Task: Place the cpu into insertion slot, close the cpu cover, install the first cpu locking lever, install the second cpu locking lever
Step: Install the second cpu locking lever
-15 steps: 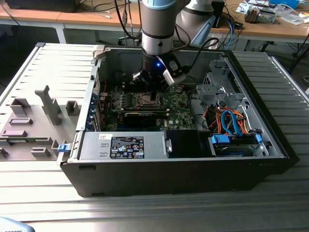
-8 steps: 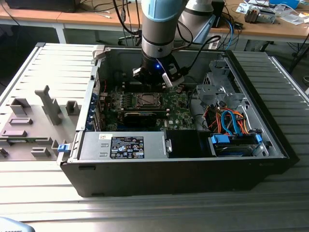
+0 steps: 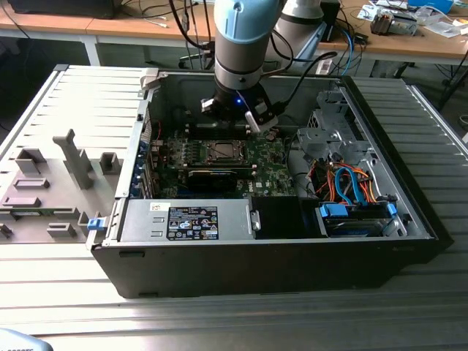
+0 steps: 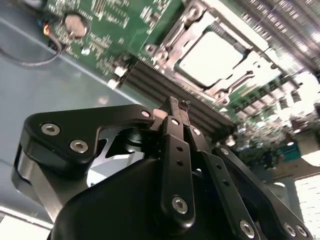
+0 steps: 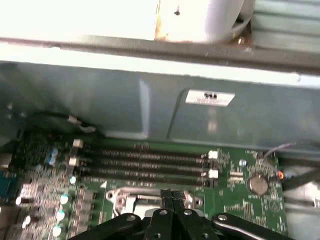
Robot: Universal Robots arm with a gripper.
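Observation:
An open computer case holds the green circuit board [image 3: 270, 164]. On it sits the insertion slot [image 3: 219, 151] with its metal rim. In the second wrist view the cpu [image 4: 212, 52] shows its pale silver face inside the slot, and the cpu cover [image 4: 186, 31] lies flat around it as a grey metal frame. My gripper [image 4: 175, 106] hangs over the board just beside the slot, toward the case's back wall. Its black fingers are shut together with nothing seen between them. The fingertips [image 5: 172, 192] cover part of the slot's rim [image 5: 117, 199] in the first wrist view.
Long black memory slots [image 5: 145, 162] run between the socket and the case's back wall [image 5: 125, 105]. A coin cell [image 5: 258, 184] sits on the board. A long black card [image 3: 212, 178], the power supply [image 3: 190, 219] and a drive cage with blue and orange cables [image 3: 351, 183] surround the board.

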